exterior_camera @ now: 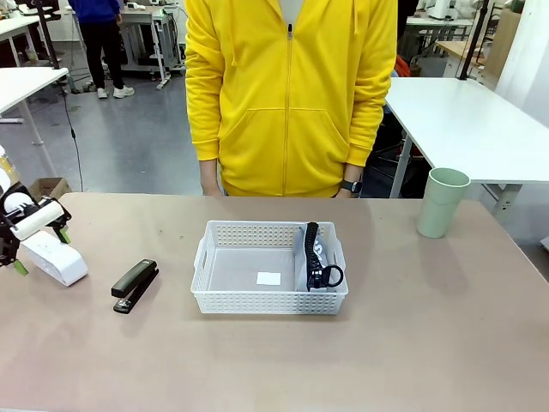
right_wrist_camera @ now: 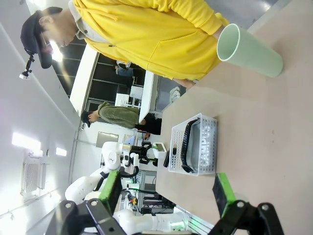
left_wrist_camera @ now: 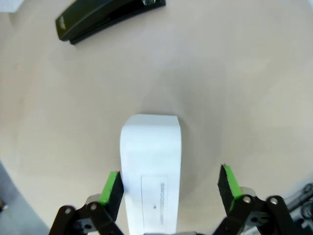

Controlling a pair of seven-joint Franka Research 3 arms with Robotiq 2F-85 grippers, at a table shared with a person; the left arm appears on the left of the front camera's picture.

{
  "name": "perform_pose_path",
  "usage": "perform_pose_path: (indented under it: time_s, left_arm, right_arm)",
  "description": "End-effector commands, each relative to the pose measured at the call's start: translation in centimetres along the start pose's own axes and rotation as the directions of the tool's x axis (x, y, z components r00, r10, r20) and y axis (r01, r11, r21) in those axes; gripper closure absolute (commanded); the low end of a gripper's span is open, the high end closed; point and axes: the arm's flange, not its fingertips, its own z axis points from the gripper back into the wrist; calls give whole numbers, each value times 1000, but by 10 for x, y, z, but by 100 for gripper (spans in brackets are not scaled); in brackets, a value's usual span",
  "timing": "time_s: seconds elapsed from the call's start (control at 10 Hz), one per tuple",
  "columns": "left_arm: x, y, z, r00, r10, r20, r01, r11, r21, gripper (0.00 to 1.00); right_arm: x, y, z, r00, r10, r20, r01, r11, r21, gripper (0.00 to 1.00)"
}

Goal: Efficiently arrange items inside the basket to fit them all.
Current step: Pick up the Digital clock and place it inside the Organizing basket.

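Left gripper [left_wrist_camera: 171, 182]: at the table's far left, jaws spread wide and gripping nothing. Its green pads [left_wrist_camera: 111, 188] stand on either side of the box. One pad is right against the box's side, perhaps touching; the wrist view does not settle it.
Box [left_wrist_camera: 150, 166]: small, white and rounded, lying on the table [exterior_camera: 257, 360] between the open jaws.
Stapler [exterior_camera: 135, 286]: black, flat on the table between the box and the basket, touching neither.
Basket [exterior_camera: 257, 226]: white lattice, mid-table, with a small white label [exterior_camera: 268, 278] on its bare floor.
Person [exterior_camera: 290, 94]: in a yellow hoodie, standing at the far edge behind the basket.
Pouch [exterior_camera: 313, 266]: grey, on edge along the basket's right wall, black strap on top.
Cup [exterior_camera: 442, 202]: pale green, upright near the far right, well apart from the basket.
Right gripper [right_wrist_camera: 166, 191]: jaws apart and empty, held above the table, facing the basket.
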Motion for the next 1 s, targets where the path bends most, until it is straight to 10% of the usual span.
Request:
perform_pose_path:
  time_s: [0.0,0.8,0.9]
  left_arm:
    - [-4,6,-8,1000,28,-6,-29,999,-42,0]
    - [-12,14,-25,999,43,11,-42,995,-88,0]
    - [-12,15,-26,999,39,16,-37,994,-107,60]
  right_arm:
    - [2,0,-1,1000,26,11,-27,999,20,0]
    - [2,0,-1,1000,26,11,-27,999,20,0]
    - [2,0,-1,1000,26,11,-27,999,20,0]
